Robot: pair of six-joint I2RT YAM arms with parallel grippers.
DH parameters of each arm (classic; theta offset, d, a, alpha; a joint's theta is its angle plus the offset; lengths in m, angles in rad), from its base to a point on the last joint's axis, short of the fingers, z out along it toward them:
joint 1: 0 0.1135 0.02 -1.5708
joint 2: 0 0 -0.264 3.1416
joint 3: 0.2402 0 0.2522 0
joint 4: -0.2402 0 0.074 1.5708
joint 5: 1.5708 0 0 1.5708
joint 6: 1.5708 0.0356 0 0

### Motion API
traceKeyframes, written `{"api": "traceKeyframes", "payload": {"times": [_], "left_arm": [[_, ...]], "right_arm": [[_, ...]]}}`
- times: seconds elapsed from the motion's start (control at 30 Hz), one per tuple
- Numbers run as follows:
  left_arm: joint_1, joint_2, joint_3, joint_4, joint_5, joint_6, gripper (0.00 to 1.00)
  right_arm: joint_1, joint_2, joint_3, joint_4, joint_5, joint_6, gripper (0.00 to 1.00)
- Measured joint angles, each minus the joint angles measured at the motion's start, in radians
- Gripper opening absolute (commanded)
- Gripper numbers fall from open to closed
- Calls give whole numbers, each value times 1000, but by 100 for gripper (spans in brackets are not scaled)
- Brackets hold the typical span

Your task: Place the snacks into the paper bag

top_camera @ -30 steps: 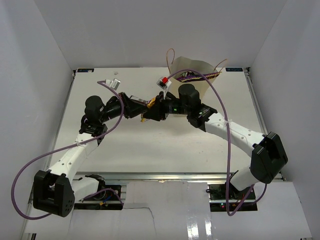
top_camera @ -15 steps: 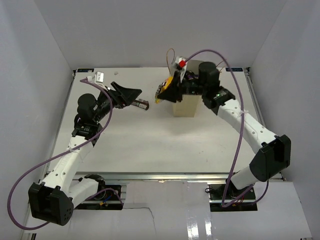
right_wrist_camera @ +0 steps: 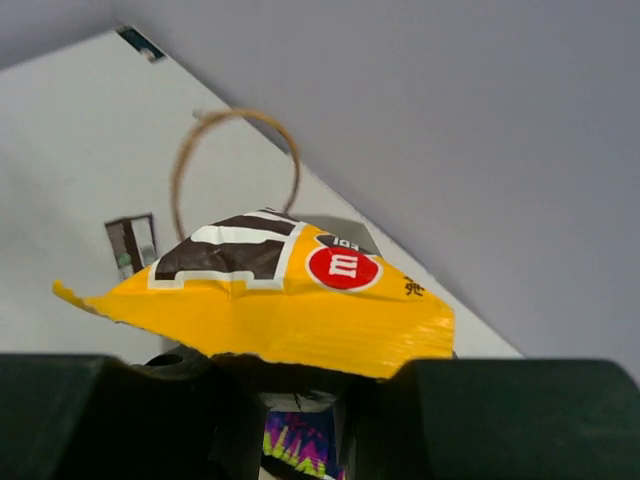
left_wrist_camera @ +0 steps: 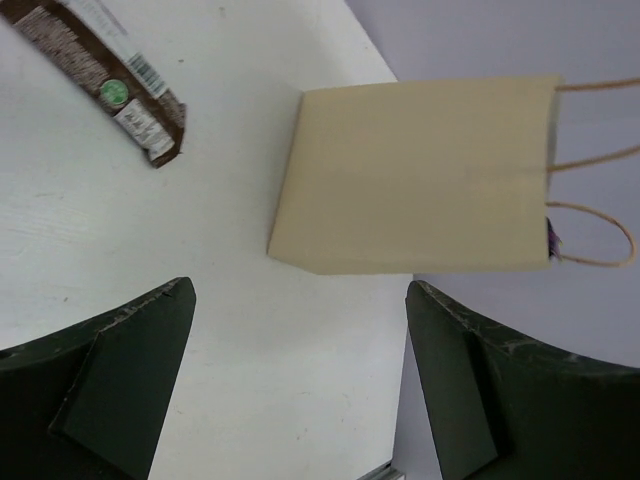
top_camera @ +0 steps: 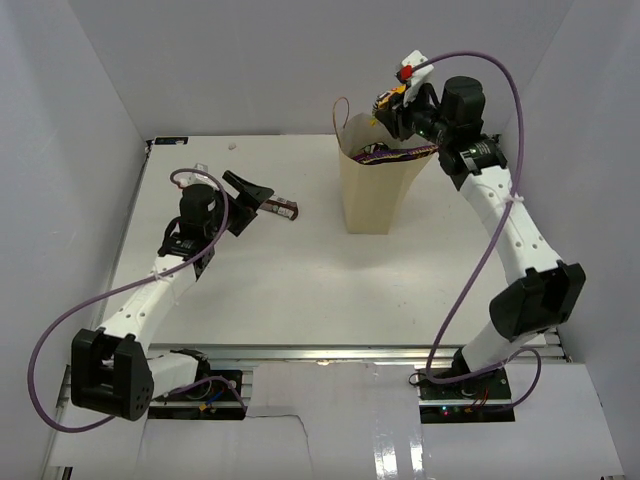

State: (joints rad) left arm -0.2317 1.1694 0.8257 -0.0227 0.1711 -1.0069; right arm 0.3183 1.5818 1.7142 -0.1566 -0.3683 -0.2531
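Pinched yellow-brown packet (right_wrist_camera: pixel 280 300) in right gripper (right_wrist_camera: pixel 310 390) above paper bag (top_camera: pixel 375 190); spread left gripper (left_wrist_camera: pixel 300 300) wide, dark brown bar (left_wrist_camera: pixel 110 75) ahead, untouched.

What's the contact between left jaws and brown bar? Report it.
Apart. Left wrist view shows bare table between the open jaws and the brown bar.

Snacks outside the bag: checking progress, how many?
2. A brown bar lies on the table; the right gripper holds a yellow packet above the bag. Others may be hidden.

white table (top_camera: pixel 300 290), pale grey walls (top_camera: pixel 250 60)
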Motion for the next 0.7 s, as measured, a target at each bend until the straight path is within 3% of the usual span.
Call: {"api": "traceKeyframes", "payload": {"times": [0.07, 0.17, 0.23, 0.3, 0.5, 0.7], "left_arm": [[0, 41, 9, -26, -31, -39, 96], [0, 129, 30, -45, -57, -88, 96], [1, 184, 41, -53, -63, -112, 97], [1, 238, 57, -60, -67, -132, 97], [1, 394, 133, -80, -85, -188, 97], [-2, 593, 312, -173, -117, -202, 97]], "right_arm": [[-14, 71, 18, -19, 28, -6, 25], [-23, 177, 45, -49, 39, -9, 42], [-22, 230, 58, -74, 40, -12, 64], [-22, 259, 66, -92, 40, -14, 77], [-22, 249, 99, -118, 18, -21, 81], [-50, 90, 50, -113, -88, -30, 85]]}}
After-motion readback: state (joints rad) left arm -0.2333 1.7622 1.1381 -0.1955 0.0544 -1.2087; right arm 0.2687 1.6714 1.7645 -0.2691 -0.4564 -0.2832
